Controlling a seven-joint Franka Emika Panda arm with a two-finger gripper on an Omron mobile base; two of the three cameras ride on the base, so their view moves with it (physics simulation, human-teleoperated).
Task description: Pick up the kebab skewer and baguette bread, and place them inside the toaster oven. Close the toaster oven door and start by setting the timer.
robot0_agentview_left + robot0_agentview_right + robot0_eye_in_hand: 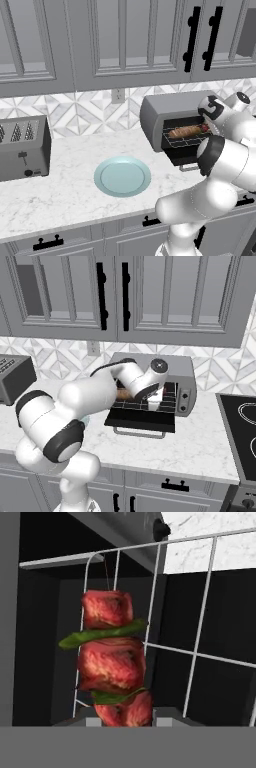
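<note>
End effector (pixel 122 719): closed on the kebab skewer (pixel 111 657), frame centre.
Technique: lowering it level onto the toaster oven (pixel 165 112) rack, beside the baguette bread (pixel 184 132), before releasing.

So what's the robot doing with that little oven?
The robot's gripper is shut on the kebab skewer and holds it at the wire rack of the toaster oven. The toaster oven door hangs open. The baguette bread already lies on the rack inside. A light blue plate sits on the counter.
</note>
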